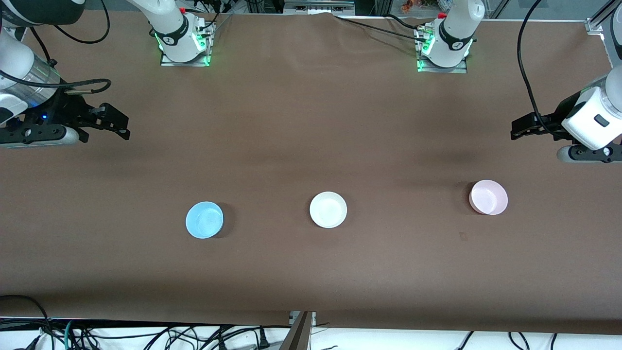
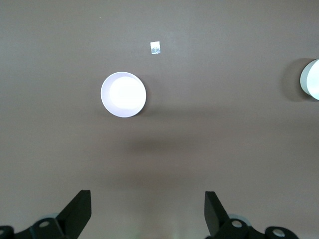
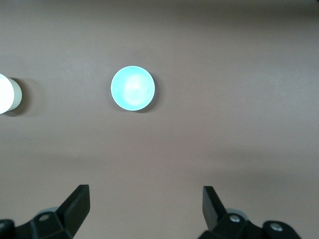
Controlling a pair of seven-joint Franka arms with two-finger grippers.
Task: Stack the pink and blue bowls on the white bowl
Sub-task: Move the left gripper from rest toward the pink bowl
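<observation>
The three bowls are found in a loose row on the table (image 1: 301, 121), in the half nearer to the front camera's edge, each well apart from the others. The blue bowl (image 1: 204, 220) is placed nearest to that edge, toward the right arm's end. The white bowl (image 1: 328, 209) is seen near the middle of the table's length, a little farther from the camera. The pink bowl (image 1: 488, 197) is farther again, toward the left arm's end. All three stand upright and nothing is stacked yet.

The step in hand is judged to be the first approach. For a good grasp, one finger should be lowered inside the rim and the other outside, so that the thin wall is pinched. The bowl should be lifted level and lowered over the centre of the white bowl, which is light and is easily pushed aside.

The right gripper (image 1: 114, 121) is held high above the table at the right arm's end, with its fingers spread wide and nothing between them; the blue bowl is seen below it in the right wrist view. The left gripper (image 1: 522, 130) is held the same way above the left arm's end, released and empty, with the pink bowl below it. A small pale scrap (image 2: 155, 48) is noticed on the table near the pink bowl.
</observation>
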